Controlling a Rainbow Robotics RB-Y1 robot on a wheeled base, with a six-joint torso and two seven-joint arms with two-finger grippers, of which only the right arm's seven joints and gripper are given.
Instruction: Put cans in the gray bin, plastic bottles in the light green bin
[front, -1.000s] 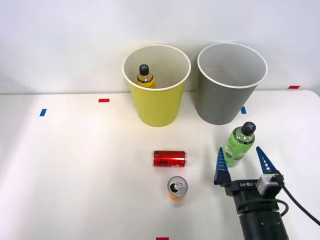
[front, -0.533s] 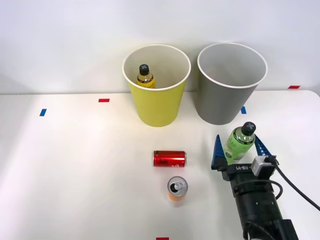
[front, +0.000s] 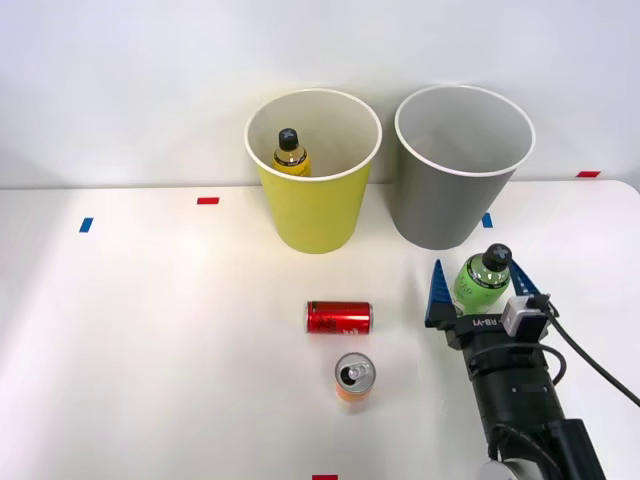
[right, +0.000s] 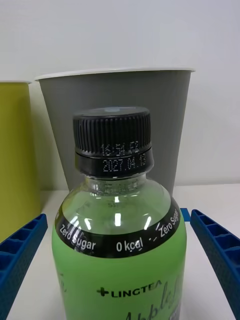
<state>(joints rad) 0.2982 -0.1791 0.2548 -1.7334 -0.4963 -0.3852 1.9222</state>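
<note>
Both fingers (front: 438, 292) now flank green bottle (front: 480, 282) — hand (front: 479, 294) advanced, open.

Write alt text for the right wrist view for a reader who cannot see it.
A green bottle with a black cap stands upright between the right gripper's two open blue fingers, neither touching it. Behind it stands the gray bin, with the light green bin beside that on a white table.

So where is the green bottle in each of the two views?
Front view: green bottle stands upright on the table, right of centre, in front of the gray bin, between the end effector's fingers.
Right wrist view: green bottle stands centred and close, between the blue fingers.
Shared landmark: the gray bin behind it.
</note>
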